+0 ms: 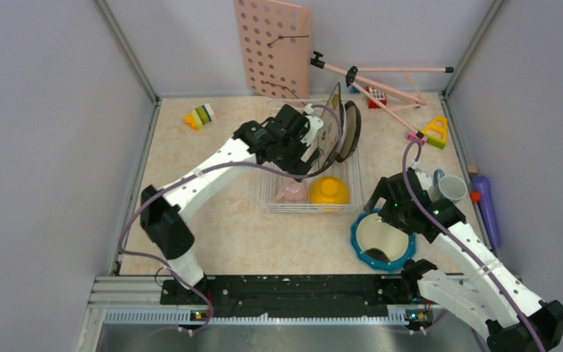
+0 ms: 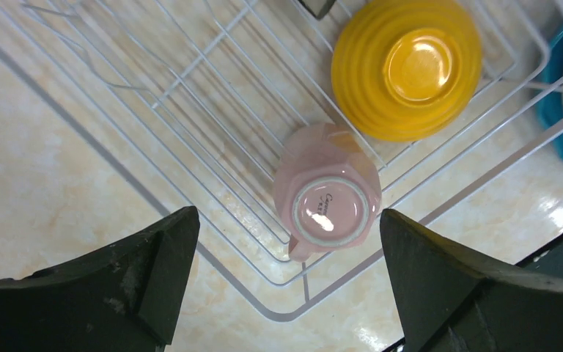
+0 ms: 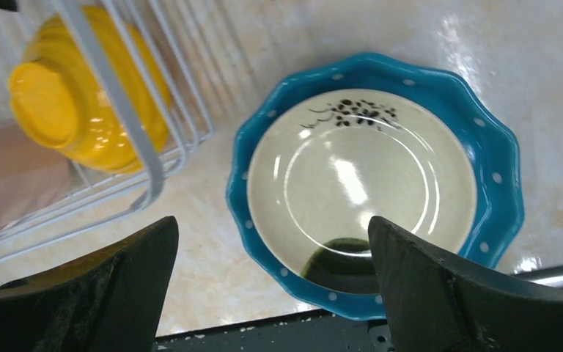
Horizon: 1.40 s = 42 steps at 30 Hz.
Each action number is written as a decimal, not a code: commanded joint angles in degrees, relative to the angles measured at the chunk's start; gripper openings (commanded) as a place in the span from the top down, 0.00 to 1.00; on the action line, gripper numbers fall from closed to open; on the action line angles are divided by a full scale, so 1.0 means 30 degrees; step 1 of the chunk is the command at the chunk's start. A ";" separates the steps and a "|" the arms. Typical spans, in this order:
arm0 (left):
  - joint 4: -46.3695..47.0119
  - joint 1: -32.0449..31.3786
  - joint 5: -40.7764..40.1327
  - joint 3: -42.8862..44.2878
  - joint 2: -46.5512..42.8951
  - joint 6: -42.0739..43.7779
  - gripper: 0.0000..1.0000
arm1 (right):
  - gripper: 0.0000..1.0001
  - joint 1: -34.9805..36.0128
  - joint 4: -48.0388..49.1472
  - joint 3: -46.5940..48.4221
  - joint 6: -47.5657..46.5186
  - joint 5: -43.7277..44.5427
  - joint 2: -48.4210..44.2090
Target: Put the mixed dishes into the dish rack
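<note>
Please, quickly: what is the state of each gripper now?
Left gripper: open, empty, above the pink cup.
Right gripper: open, empty, above the teal dish.

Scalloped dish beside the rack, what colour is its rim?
The dish rim is teal with white dots; right wrist view shows it best.

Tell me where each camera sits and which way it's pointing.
Top external: above and behind the bases, looking down at the table; left arm and right arm show.
Left wrist: looking down into the rack at pink cup and yellow bowl; open jaws at bottom.
Right wrist: looking down at the teal dish; open jaws at bottom.
Both wrist views share the bowl and rack.
</note>
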 commanded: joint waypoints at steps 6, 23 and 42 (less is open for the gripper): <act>0.9247 0.0321 -0.1228 -0.6641 -0.8236 -0.2034 0.02 | 0.03 -0.0095 -0.4872 -0.0428 0.5216 0.2451 0.0688; 1.0292 0.0701 -0.3802 -1.3452 -1.6425 -0.3937 0.02 | 0.08 -0.0093 -0.2409 -0.5260 0.7040 -0.0211 0.0120; 0.9430 0.0715 -0.3178 -1.3283 -1.6433 -0.4104 0.03 | 0.01 -0.0095 0.1336 -0.4545 0.5636 -0.0034 0.3315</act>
